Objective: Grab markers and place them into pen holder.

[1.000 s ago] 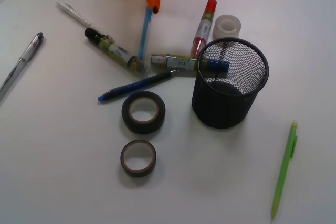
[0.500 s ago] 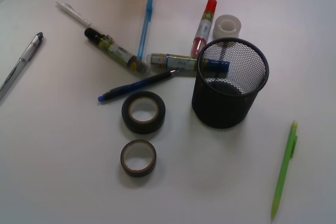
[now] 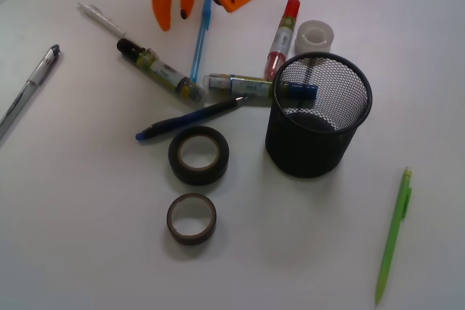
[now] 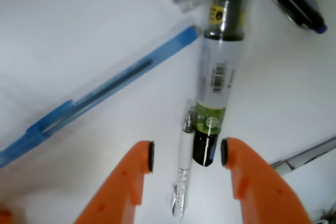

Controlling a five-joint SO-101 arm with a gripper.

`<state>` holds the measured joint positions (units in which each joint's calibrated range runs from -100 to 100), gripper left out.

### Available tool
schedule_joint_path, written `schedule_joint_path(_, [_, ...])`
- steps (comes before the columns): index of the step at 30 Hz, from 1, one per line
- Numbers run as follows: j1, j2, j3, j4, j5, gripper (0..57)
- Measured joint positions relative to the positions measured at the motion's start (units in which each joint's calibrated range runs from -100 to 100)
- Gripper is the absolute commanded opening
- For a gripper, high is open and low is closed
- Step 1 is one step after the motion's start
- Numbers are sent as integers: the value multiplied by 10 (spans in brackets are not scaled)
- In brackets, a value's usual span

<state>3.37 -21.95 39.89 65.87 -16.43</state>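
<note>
At the top of the front view, the orange pincer (image 3: 174, 18) hangs with jaws spread wide and empty above the black-capped marker (image 3: 160, 70), whose cap lies between the tips in the wrist view. The blue-capped marker (image 3: 251, 87) and red-capped marker (image 3: 282, 35) lie on the white surface (image 3: 87, 215) behind the pen holder (image 3: 317, 115), centre-right.

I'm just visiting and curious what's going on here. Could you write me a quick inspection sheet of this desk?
Surface: white table.
Job's things: black-capped marker, blue-capped marker and red-capped marker lie outside the pen holder.
Clutter: two dark tape rolls, clear tape roll, blue pen, dark blue pen, green pencil.
Grippers: orange gripper open, straddling the black cap.
Cables: nothing seen.
Surroundings: nothing seen.
</note>
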Motion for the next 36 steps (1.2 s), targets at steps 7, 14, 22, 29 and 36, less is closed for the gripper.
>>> schedule_joint_path(7, [-10,78,-33,-3,-15,171])
schedule_joint_path(14, [-9,163,-90,-3,-17,254])
schedule_joint_path(22, [2,213,-102,-4,-23,254])
schedule_joint_path(29, [-1,260,-146,-3,-23,254])
schedule_joint_path(36, [1,364,-208,-5,-23,251])
